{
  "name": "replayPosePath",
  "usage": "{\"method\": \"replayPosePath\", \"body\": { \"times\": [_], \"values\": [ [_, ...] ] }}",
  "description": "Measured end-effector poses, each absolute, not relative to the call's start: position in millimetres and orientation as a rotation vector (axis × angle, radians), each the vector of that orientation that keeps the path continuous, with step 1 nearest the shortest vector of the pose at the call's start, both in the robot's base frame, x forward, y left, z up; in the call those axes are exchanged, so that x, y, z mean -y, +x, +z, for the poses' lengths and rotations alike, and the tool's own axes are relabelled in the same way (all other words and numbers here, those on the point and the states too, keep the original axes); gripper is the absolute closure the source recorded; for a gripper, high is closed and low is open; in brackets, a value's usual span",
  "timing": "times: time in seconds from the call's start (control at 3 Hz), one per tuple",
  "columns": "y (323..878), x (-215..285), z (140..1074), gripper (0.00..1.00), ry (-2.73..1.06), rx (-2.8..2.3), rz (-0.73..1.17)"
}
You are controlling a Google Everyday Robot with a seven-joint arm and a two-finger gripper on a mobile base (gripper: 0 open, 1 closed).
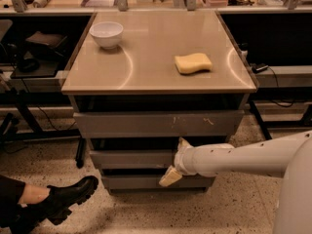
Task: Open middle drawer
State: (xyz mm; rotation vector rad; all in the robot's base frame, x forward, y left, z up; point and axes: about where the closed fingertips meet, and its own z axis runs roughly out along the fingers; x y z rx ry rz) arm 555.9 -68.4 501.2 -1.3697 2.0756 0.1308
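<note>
The middle drawer (pixel 131 159) is the second of three grey fronts on the cabinet, a plain flat front standing flush with the others. My gripper (pixel 175 160) is at the right half of this front, at the end of the white arm (pixel 234 157) that comes in from the right. Its two pale fingers are spread apart. The upper fingertip (pixel 183 143) is in the dark gap above the front. The lower fingertip (pixel 169 178) lies over the bottom front.
The scratched top front (pixel 156 124) is above, the narrow bottom front (pixel 136 182) below. A white bowl (pixel 107 33) and a yellow sponge (pixel 193 63) sit on the cabinet top (pixel 151 77). A person's black boot (pixel 68 196) hangs above the floor at left.
</note>
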Motion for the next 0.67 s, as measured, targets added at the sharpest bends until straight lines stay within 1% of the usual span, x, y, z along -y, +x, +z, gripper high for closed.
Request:
{"method": "replayPosePath", "body": {
  "times": [0.67],
  "values": [
    [564, 65, 490, 0.00, -1.367, -2.096, 0.155]
  ]
}}
